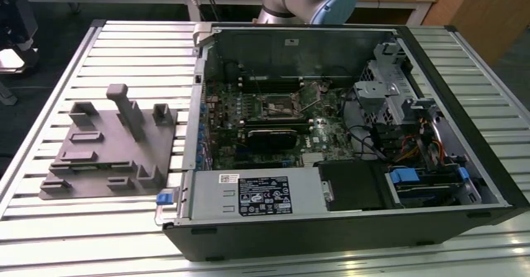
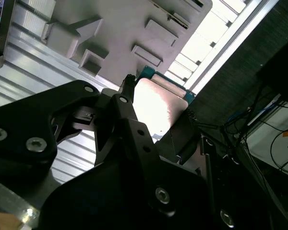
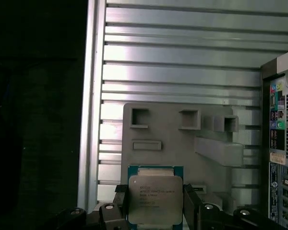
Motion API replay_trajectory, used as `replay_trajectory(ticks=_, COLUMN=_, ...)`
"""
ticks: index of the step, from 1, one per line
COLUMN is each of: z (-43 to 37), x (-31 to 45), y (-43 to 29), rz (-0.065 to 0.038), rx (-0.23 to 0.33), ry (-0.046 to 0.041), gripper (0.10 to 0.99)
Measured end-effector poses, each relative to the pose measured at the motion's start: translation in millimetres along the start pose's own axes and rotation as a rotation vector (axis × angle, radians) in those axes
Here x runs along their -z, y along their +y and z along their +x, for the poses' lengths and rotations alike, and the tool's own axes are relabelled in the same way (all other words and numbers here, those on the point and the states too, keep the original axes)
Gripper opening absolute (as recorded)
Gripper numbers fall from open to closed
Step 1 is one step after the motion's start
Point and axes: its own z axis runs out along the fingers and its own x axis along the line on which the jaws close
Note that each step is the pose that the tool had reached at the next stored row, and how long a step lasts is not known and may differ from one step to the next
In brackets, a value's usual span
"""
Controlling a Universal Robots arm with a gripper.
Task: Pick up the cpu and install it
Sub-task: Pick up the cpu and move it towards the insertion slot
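In both wrist views the cpu [image 3: 155,197] [image 2: 159,103], a small square chip with a pale silver top and a green rim, sits between the black fingers [image 3: 191,207] of my gripper [image 3: 155,207] [image 2: 158,117]. The jaws press against two opposite edges of the chip, so the gripper is shut on it. Chip and gripper hang well above the grey fixture [image 3: 182,143] [image 2: 115,28], which lies on the slatted table. The open computer case [image 1: 331,134] lies beside the fixture [image 1: 108,146], and its black-framed motherboard socket [image 1: 277,108] faces up.
The slatted aluminium table [image 1: 49,103] carries the fixture on the exterior view's left and the case on the right. Inside the case are drive bays, cables [image 1: 414,140] and a power supply [image 1: 257,195]. The arm's base [image 1: 311,0] stands behind the case.
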Motion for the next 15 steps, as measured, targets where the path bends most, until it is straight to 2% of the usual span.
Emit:
replay_trajectory(ticks=7, z=-0.3, x=11.4, y=0.6, rz=0.000, rx=0.000, ry=-0.0001, gripper=0.545)
replay_trajectory(ticks=15, z=-0.7, x=12.6, y=0.8, rz=0.000, rx=0.000, ry=0.0001, gripper=0.545)
